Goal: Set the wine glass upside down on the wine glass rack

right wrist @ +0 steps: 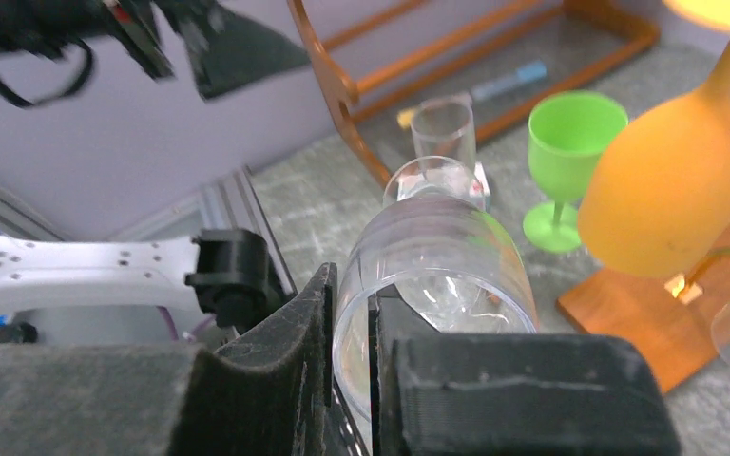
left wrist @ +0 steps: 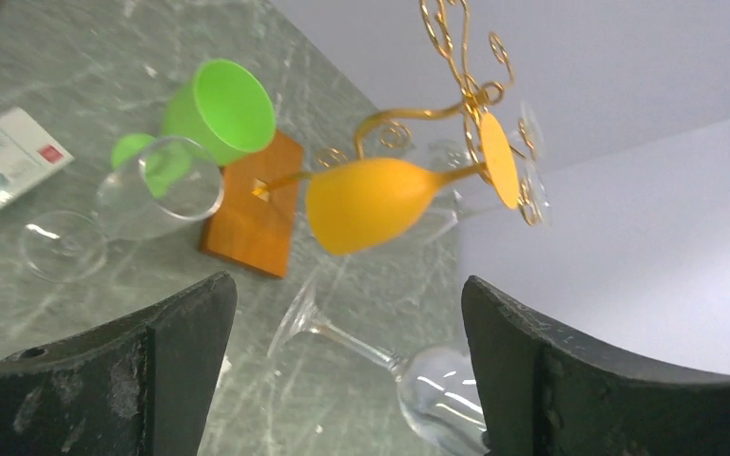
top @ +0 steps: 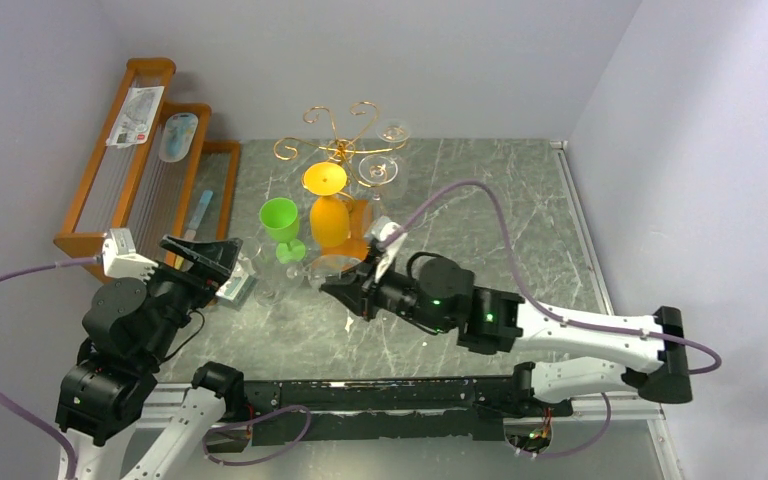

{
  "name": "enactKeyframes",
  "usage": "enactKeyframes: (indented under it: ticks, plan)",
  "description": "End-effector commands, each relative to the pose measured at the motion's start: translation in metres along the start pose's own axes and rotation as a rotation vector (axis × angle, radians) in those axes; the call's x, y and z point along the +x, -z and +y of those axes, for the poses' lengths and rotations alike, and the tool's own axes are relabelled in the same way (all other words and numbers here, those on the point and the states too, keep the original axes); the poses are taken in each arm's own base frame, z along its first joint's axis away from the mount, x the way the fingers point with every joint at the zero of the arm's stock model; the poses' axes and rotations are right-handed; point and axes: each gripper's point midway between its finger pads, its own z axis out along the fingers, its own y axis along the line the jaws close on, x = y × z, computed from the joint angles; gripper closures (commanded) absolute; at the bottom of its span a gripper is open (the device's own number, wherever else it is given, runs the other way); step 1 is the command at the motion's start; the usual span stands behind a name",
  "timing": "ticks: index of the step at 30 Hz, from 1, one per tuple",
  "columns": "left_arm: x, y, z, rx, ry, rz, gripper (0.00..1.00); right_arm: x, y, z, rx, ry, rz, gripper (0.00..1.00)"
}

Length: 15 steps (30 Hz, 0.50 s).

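The wine glass [right wrist: 437,252] is clear and lies on its side above the table, its foot pointing away from my right gripper [right wrist: 352,285]. That gripper is shut on the bowl's rim, one finger inside and one outside. From above, the glass [top: 332,268] sits just in front of the wine glass rack [top: 345,130], a gold wire stand on an orange-brown base [right wrist: 665,313]. An orange glass [top: 328,215] hangs upside down on the rack. My left gripper [top: 222,265] is open and empty at the left, looking at the glass [left wrist: 432,385] across the table.
A green glass [top: 280,220] stands upright left of the rack's base. Another clear glass [left wrist: 157,185] stands on the table beside it. Two clear glasses [top: 380,170] hang on the rack's right side. A stepped wooden shelf [top: 150,150] fills the back left. A packet [left wrist: 5,161] lies near my left gripper.
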Motion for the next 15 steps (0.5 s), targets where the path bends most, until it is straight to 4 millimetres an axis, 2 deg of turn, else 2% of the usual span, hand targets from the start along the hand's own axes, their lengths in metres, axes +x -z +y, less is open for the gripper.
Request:
enactKeyframes:
  ticks: [1,6,15]
  plan:
    - [0.024,0.007,-0.018,0.078,0.101,0.140,0.08,-0.062,0.021,0.012,-0.081,0.011,-0.269,1.00]
    - [0.032,0.015,-0.045,0.178,0.208,0.227,0.09,-0.087,0.025,0.020,-0.125,0.048,-0.384,1.00]
    - [0.030,0.027,-0.068,0.233,0.378,0.278,0.06,-0.122,0.019,0.032,-0.154,0.116,-0.541,1.00]
